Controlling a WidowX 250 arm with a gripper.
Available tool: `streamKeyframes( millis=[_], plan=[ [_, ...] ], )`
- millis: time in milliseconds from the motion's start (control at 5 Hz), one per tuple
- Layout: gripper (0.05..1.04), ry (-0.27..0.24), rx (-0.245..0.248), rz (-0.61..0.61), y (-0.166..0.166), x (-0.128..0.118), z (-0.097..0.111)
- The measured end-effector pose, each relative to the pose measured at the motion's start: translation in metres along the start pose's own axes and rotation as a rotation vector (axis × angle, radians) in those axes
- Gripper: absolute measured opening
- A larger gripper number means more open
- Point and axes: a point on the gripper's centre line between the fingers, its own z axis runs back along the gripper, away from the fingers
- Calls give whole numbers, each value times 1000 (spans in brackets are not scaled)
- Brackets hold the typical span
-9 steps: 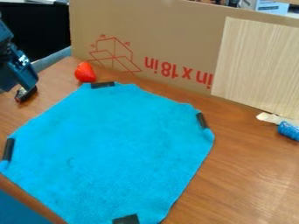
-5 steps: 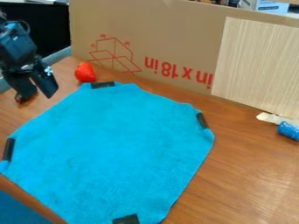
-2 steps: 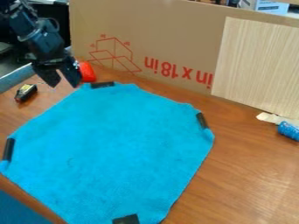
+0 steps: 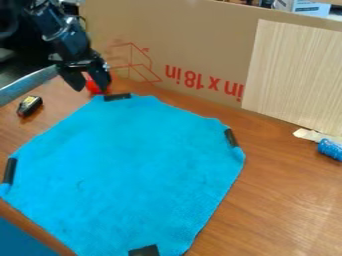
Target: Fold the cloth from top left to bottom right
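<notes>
From where I stand, the black gripper (image 4: pixel 91 89) hangs jaws-down at the upper left, its two fingers parted with a moderate gap, neither pinched together nor, as far as I can see, clasping anything. Through that gap shows a red strawberry-like thing (image 4: pixel 92 86), partly hidden by the fingers; I can't tell whether they touch it. Just below and to the right of the jaws in the view is the nearest corner of the blue cloth (image 4: pixel 127 165), which bears a dark strip (image 4: pixel 117 97). I can't make out any cloth between the fingers. From there the cloth spreads out flat and unfolded, down and to the right, with more dark strips at its left, right and bottom corners. To the left of the jaws and a little lower, a small black-and-yellow thing (image 4: pixel 29 106) lies on the brown wooden table (image 4: pixel 267 210). A cardboard sheet (image 4: pixel 187 40) stands behind and to the right of the jaws, and a pale wood-grain panel (image 4: pixel 294 75) is farther right. Well apart from the jaws, toward the right edge, lie a whitish scrap (image 4: pixel 308 134) and a blue roll (image 4: pixel 330 149).
</notes>
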Motion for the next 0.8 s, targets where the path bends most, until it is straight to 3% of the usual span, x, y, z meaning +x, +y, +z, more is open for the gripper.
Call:
streamKeyframes(
  millis=[200, 600, 800],
  plan=[
    [999, 29, -11, -67, -6, 9, -10],
    [999, -17, -22, -360, -26, 13, -27],
    [999, -41, -25, -425, -33, 22, -26]
  ],
)
